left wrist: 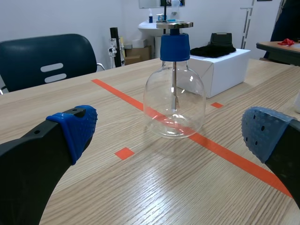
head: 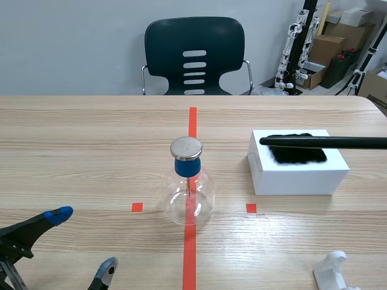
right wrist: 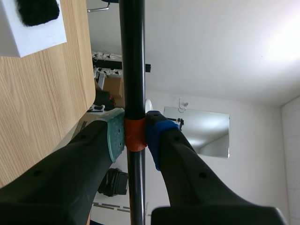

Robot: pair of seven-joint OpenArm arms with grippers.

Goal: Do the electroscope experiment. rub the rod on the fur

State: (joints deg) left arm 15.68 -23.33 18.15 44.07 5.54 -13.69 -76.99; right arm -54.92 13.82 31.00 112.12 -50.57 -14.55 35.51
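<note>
Since your right gripper (right wrist: 136, 133) clamps the rod (right wrist: 132, 61) between its pads, the free end reaches well ahead, over the fur (head: 296, 157), placed for rubbing. Your left gripper (left wrist: 171, 133) hangs wide and empty, the electroscope (left wrist: 174, 93) just ahead of it

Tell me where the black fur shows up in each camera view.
Scene view: fur on the white box, under the rod, right of the flask.
Left wrist view: fur on the box, behind the flask.
Right wrist view: fur on the box, beside the rod.
Shared landmark: the box.
</note>
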